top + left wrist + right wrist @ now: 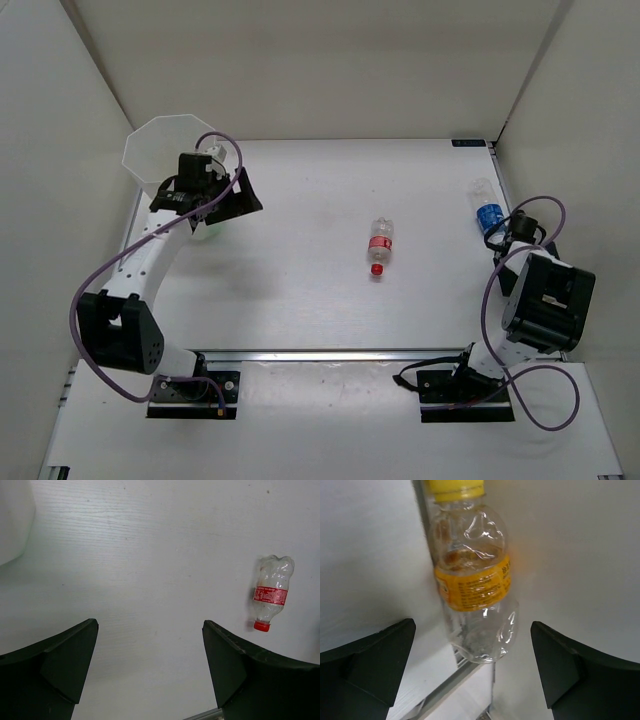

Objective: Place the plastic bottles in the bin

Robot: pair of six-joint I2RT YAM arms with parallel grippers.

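The right hand [472,626] has its two dark fingers [370,665] well apart and holds nothing. In its own camera a bottle with an orange label [472,585] lies just beyond the fingertips and is not touched.

I judge that the step in hand is to take this bottle. It lies along a metal strip [445,690] at the side of the counter [365,555], so there is little free room on that side. The hand should come down with one finger on each side of the labelled middle and close slowly. If one finger meets the strip first, the bottle may roll or slide away.

The bottle is thin clear plastic, dented and wrinkled, with a yellow cap [456,486] and a lobed base. It looks nearly empty, so I expect it to be light and to give under pressure. The label band is the firmest and least slippery part.

The left hand [150,625] is also apart and empty, over bare counter just beside the bin [12,520]. The bin is translucent white with a faceted rim.

A clear bottle with a red label and cap [270,592] lies on its side in the middle of the counter. One with a blue label [488,212] lies near the far right corner. The counter is matt white with a fine grain.
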